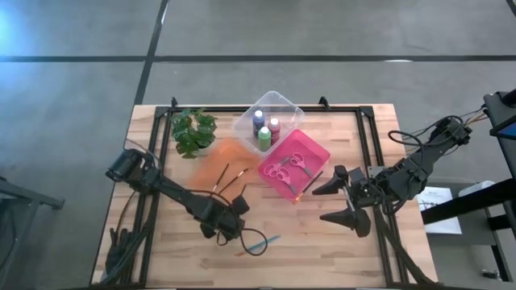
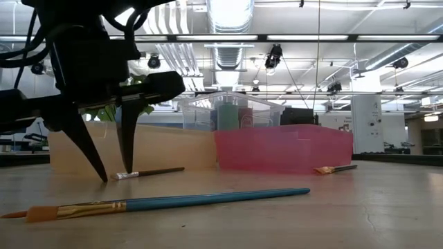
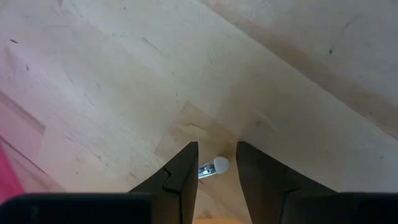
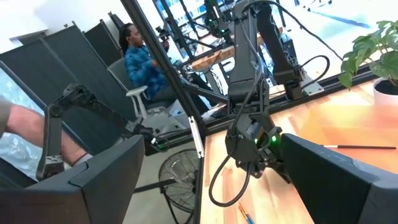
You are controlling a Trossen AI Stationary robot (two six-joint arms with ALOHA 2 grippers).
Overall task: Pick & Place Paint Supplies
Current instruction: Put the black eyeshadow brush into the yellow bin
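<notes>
Bottles in clear tray, scissors in pink tray: done. Left gripper open astride dark brush; blue brush loose on bench. Right gripper open, waiting.

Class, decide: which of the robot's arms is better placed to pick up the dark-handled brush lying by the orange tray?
Left. The left gripper stands open over that dark-handled brush, fingertips at the table either side; the right gripper waits beyond the pink tray.

Pale wooden plank tabletop w/ light grain. Translucent pink plastic tray holds pink-handled scissors. Clear plastic tub has green, red & blue-purple white-capped paint bottles. Teal-handled paintbrush, orange bristles. Leafy green plant. Orange tray.
</notes>
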